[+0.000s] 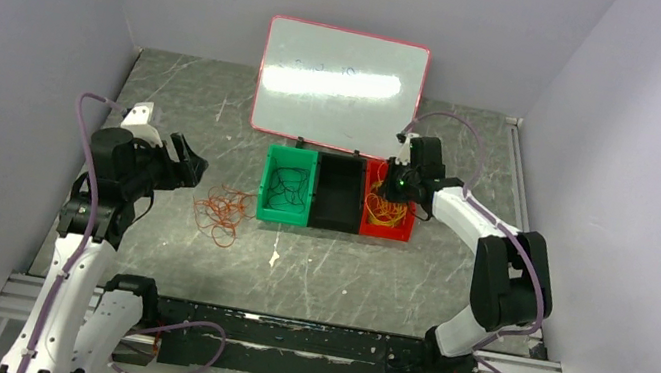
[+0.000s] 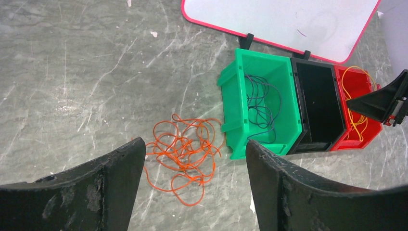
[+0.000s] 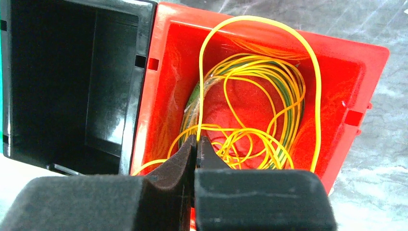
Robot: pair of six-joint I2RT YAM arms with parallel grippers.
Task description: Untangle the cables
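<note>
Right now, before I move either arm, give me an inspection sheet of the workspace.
Surface: grey marbled table, scratched.
Job's things: orange cables tangled on the table left of the green bin; dark cables in it; yellow cables in the red bin; black bin between them, no cable seen inside.
Clutter: small white scrap near the table's middle.
Grippers: left gripper jaws open, held off the table near the orange cables; right gripper jaws shut on a yellow strand over the red bin.
Cables: lilac hoses looping off both arms.
Surroundings: whiteboard propped behind the bins; plain walls on three sides.
</note>
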